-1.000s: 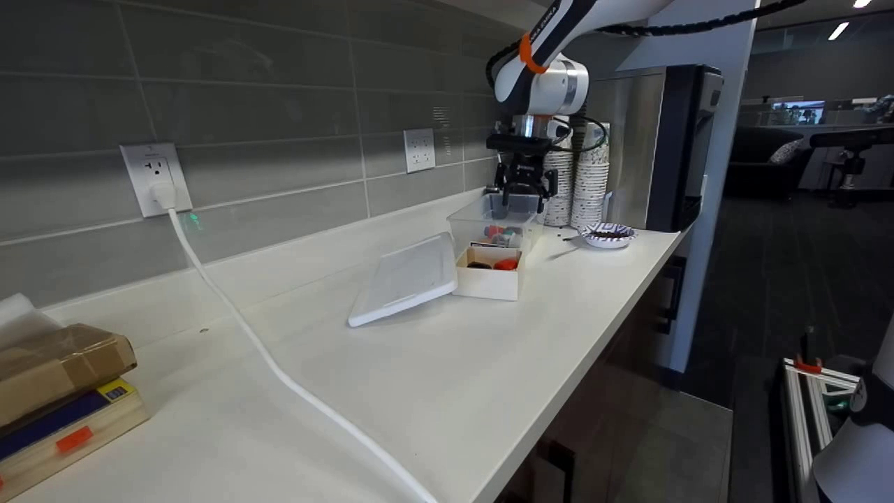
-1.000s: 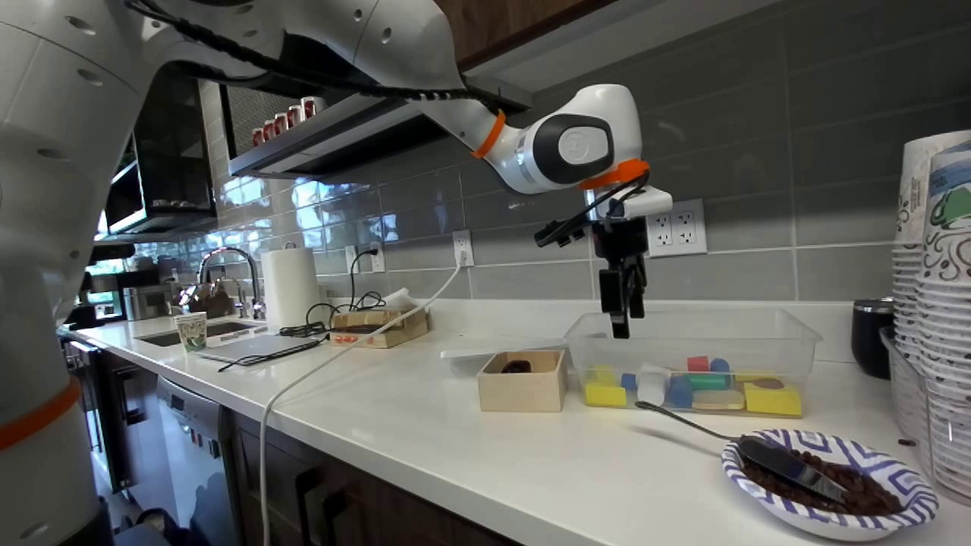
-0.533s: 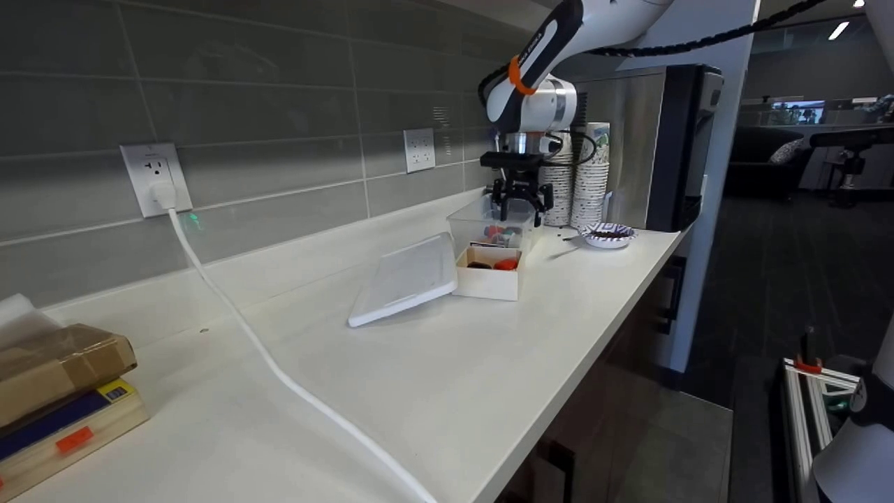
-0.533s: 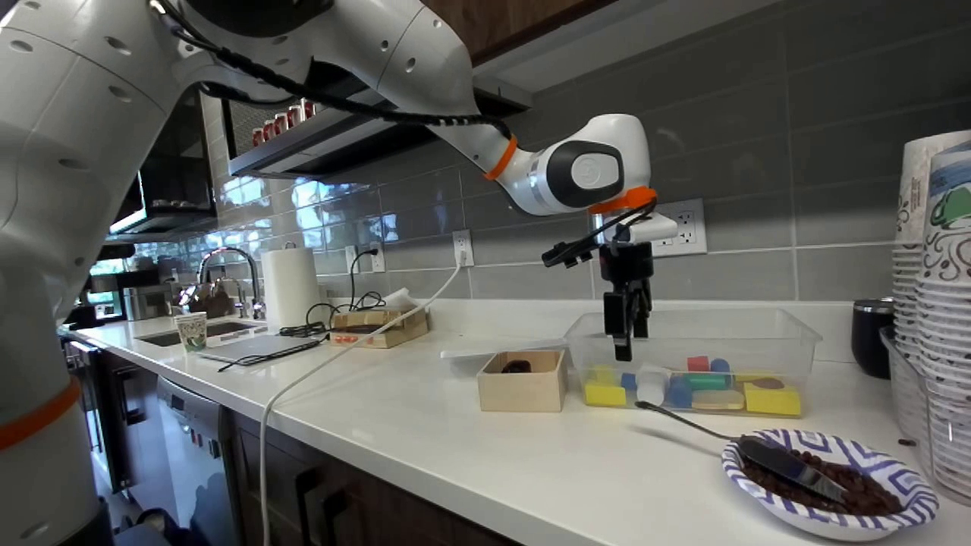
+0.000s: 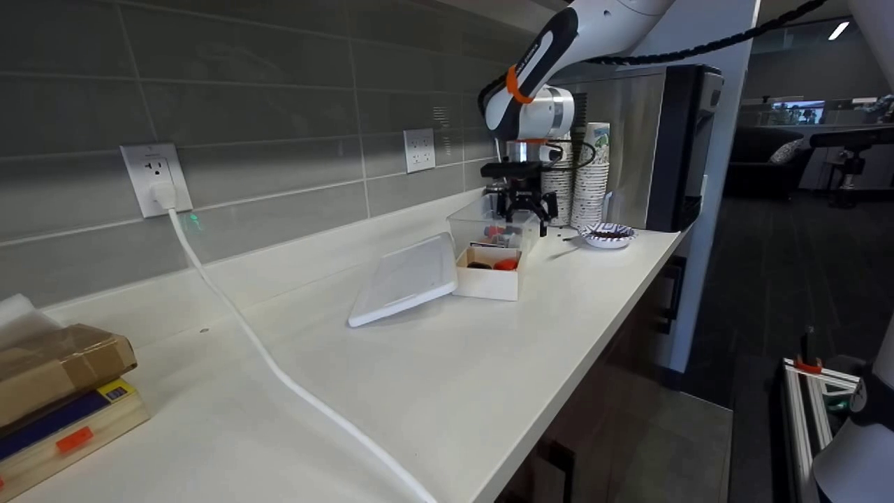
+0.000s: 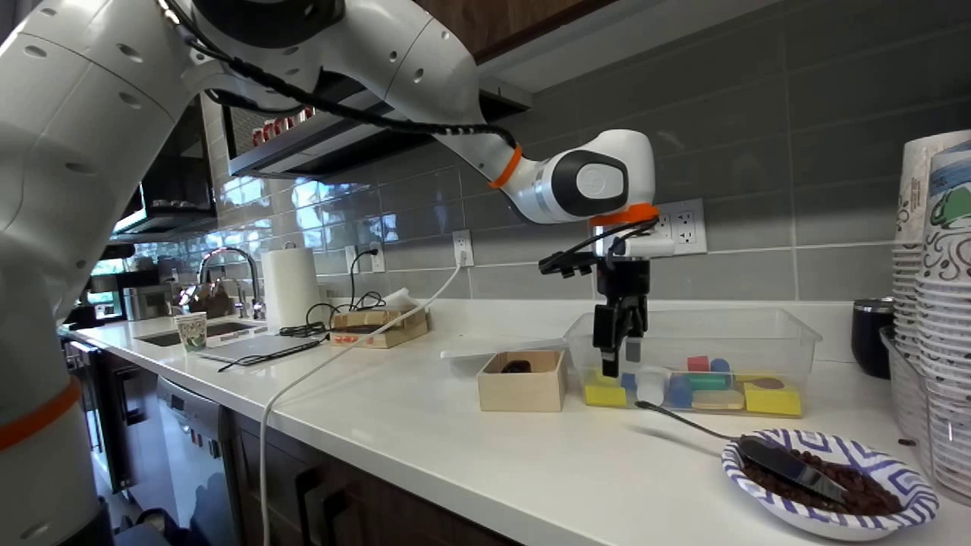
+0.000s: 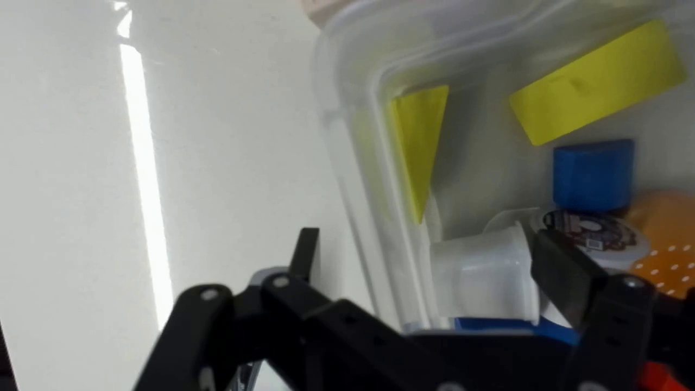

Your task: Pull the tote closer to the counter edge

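A grey tiled wall point(image 6: 728, 129) backs the long white counter point(image 5: 419, 391), and the robot arm point(image 6: 432, 68) extends above it. Two tall stacks of paper cups point(image 6: 948, 303) stand near one short end of the tote point(image 6: 758, 330), a low, translucent rectangular bin. The tote sits upright, mouth up, towards the back of the counter, near the tiled wall and well apart from the front edge. Its long axis runs lengthwise along the counter, roughly parallel to the tiled wall, so one long side faces the front edge; its other short end points toward a flat translucent panel point(image 5: 408, 276), tilted with one end raised.

The end effector point(image 5: 522, 223) points down at the tote's front long side, its fingers point(image 7: 305, 252) spread wide: one outside, one inside below the rim, that side between them. Whether either touches the plastic cannot be told.

Nearer the front edge, a paper plate point(image 6: 903, 485) of dark bits bears a utensil point(image 6: 789, 466). A small wooden box point(image 6: 520, 393) stands just beside the tote's end. Inside the tote lie yellow pieces point(image 7: 597, 81), a small white cup point(image 7: 478, 279) on its side and a blue block point(image 7: 592, 176).
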`<move>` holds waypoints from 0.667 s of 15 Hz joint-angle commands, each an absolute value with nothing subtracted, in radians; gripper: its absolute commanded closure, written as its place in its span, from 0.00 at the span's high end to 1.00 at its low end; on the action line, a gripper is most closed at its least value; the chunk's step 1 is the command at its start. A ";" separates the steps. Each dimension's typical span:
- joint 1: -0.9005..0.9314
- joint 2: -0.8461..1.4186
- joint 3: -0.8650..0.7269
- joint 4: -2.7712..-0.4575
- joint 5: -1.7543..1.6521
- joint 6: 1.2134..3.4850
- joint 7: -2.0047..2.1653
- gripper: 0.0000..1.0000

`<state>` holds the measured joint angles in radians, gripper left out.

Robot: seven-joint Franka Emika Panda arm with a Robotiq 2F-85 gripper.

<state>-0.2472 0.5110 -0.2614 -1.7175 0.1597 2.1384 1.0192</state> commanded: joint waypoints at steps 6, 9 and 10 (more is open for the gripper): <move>-0.209 0.460 -0.276 -1.819 0.153 2.146 1.100 1.00; -0.204 0.438 -0.277 -1.859 0.154 2.154 1.116 1.00; -0.203 0.430 -0.278 -1.873 0.153 2.156 1.120 1.00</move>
<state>-0.2247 0.4814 -0.2679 -1.7871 0.1588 2.1328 1.0853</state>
